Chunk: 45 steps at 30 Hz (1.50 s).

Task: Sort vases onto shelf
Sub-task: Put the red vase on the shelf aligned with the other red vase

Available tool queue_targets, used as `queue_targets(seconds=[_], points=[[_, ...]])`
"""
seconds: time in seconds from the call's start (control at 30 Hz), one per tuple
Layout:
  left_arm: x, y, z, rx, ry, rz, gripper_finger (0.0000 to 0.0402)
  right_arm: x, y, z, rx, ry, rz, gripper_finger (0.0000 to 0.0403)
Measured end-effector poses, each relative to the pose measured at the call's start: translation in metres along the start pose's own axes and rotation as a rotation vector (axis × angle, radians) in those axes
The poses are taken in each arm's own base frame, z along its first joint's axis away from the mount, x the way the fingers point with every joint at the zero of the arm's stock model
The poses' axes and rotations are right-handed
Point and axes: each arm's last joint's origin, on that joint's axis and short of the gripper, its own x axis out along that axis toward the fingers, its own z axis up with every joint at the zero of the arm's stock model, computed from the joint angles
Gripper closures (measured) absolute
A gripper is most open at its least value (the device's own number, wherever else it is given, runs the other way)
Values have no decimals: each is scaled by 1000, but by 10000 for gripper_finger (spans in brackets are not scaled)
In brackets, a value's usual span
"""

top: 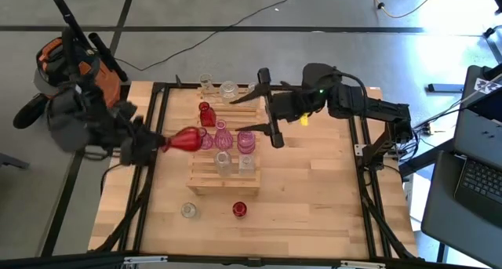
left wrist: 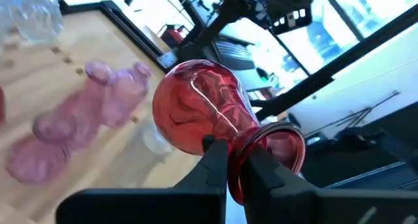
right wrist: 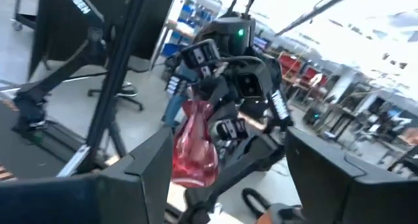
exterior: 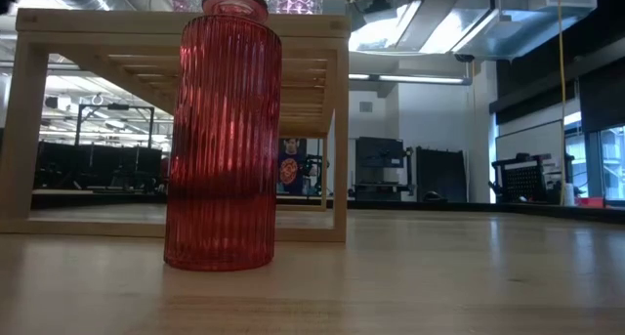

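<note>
The left hand (top: 159, 143), at the left middle of the high view, is clamped on the rim of a red bulbous vase (top: 185, 139), one dark finger inside the mouth and the other outside. The vase is carried tilted on its side, lifted off the surface, its round body pointing toward the shelf (top: 205, 183) at the frame's centre. The right hand (top: 268, 106), upper centre, hangs over the shelf's far right edge with its fingers spread wide and nothing between them. On the shelf's slats stand several pink vases (top: 222, 137), a small red vase (top: 206, 114) and clear ones (top: 223, 163). On the tabletop (top: 314, 198) below the shelf stand a ribbed red vase (top: 240, 209) and a clear vase (top: 188, 210), apart from each other.
</note>
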Motion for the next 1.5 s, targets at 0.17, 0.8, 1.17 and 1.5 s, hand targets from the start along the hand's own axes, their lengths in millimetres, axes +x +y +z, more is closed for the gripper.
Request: queue_targets(seconds=[0.17, 0.8, 1.17, 1.5], points=[[15, 1, 22, 53, -6, 67, 393, 0, -2, 0, -5, 15, -38, 160], [140, -17, 65, 281, 48, 269, 393, 21, 39, -30, -133, 387, -36, 160], [182, -20, 72, 306, 93, 314, 393, 22, 44, -46, -208, 650, -199, 160], [185, -19, 72, 336, 76, 363, 393, 31, 45, -58, -213, 684, -207, 230]])
